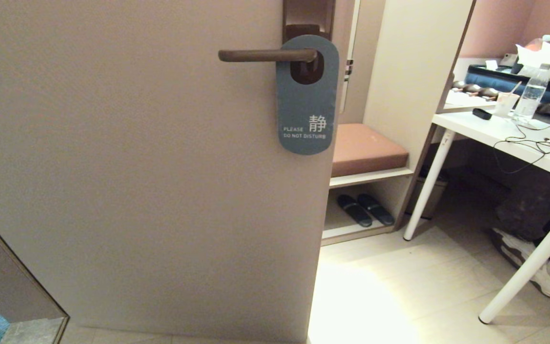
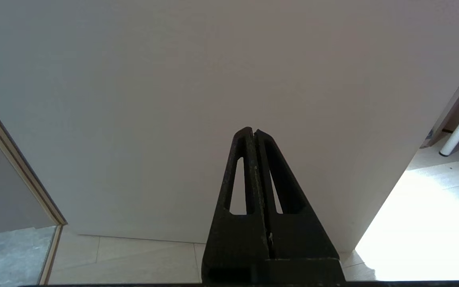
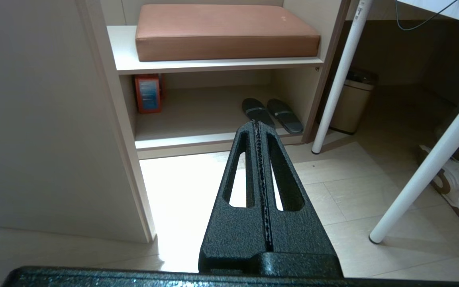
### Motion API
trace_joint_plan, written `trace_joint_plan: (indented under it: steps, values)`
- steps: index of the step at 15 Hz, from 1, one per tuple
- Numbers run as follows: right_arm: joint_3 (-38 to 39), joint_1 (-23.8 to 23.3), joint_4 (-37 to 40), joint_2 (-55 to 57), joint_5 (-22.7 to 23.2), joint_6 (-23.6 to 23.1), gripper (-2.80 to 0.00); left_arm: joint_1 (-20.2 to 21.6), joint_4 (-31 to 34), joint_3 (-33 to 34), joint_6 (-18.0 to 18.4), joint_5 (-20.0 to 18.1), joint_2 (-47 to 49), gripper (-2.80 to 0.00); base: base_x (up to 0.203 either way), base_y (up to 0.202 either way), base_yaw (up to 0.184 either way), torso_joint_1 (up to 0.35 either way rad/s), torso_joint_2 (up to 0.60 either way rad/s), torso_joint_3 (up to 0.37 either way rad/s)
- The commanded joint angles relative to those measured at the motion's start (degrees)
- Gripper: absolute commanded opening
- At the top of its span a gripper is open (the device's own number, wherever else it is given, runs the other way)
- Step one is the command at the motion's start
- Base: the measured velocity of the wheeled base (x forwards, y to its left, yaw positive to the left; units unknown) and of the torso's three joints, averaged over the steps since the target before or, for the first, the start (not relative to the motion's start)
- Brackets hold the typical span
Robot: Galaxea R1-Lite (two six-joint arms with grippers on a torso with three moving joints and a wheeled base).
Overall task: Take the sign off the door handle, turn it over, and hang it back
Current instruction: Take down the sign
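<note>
Both our left gripper [image 2: 255, 133] and right gripper [image 3: 258, 124] sit closed, low, empty; the sign [image 1: 307, 95] hangs blue-face-out by its hole on the door handle [image 1: 265, 56].

Door [image 1: 136, 167] fills the left and middle of the head view, and its door handle [image 1: 265, 55] at the top carries the sign [image 1: 307, 100], grey-blue face out, hooked by its oval hole. Right of centre, an upper shelf [image 1: 370, 179] bears a brown cushion [image 1: 365, 150]. Beneath it, a lower shelf [image 1: 346, 231] with dark slippers [image 1: 364, 209]. Far right, the white table [image 1: 542, 153] has a bottle [image 1: 532, 93], cup [image 1: 505, 104] and cables [image 1: 528, 143] on top.
</note>
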Motion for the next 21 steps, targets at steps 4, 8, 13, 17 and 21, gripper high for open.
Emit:
trace_joint_plan:
  steps: [4, 8, 13, 17, 21]
  values:
    - [0.0, 0.0, -0.1, 0.0, 0.0, 0.0, -2.80, 0.0, 0.0, 0.0, 0.0, 0.0, 0.1, -2.80, 0.000, 0.000, 0.000, 0.000, 0.00, 0.000]
    - [0.0, 0.0, -0.1, 0.0, 1.0, -2.8, -2.80, 0.0, 0.0, 0.0, 0.0, 0.0, 0.1, -2.80, 0.000, 0.000, 0.000, 0.000, 0.00, 0.000]
    - [0.0, 0.0, 0.0, 0.0, 0.5, -0.1, -2.80, 0.0, 0.0, 0.0, 0.0, 0.0, 0.1, -2.80, 0.000, 0.000, 0.000, 0.000, 0.00, 0.000]
    - [-3.3, 0.0, 0.3, 2.7, 0.7, 0.0, -2.80, 0.0, 0.0, 0.0, 0.0, 0.0, 0.1, -2.80, 0.000, 0.000, 0.000, 0.000, 0.00, 0.000]
    - [-13.5, 0.9, 0.2, 13.8, 0.7, 0.3, -2.80, 0.0, 0.0, 0.0, 0.0, 0.0, 0.1, -2.80, 0.000, 0.000, 0.000, 0.000, 0.00, 0.000]
